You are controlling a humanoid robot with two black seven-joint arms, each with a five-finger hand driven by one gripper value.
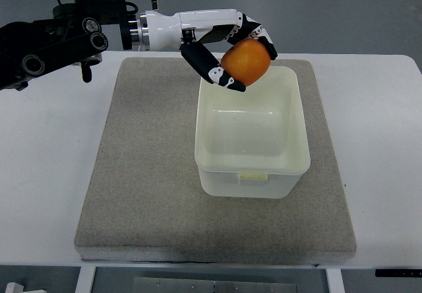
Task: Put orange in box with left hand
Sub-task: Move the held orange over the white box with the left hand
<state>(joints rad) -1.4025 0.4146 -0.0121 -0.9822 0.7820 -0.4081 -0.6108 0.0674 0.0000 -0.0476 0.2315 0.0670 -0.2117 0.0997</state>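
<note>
An orange (246, 62) is held in my left hand (232, 54), whose white and black fingers (212, 67) are curled around it. The hand holds the orange above the middle of the far edge of a pale, open plastic box (253, 167), which looks empty. The box sits on a grey mat (145, 174) on the white table. My left arm (59, 35) comes in from the upper left. My right arm is out of view.
The grey mat covers most of the white table (46, 141). The table's bare white margins run along the left (46, 141) and right (386, 141). A metal frame part (211, 283) shows below the table's near edge.
</note>
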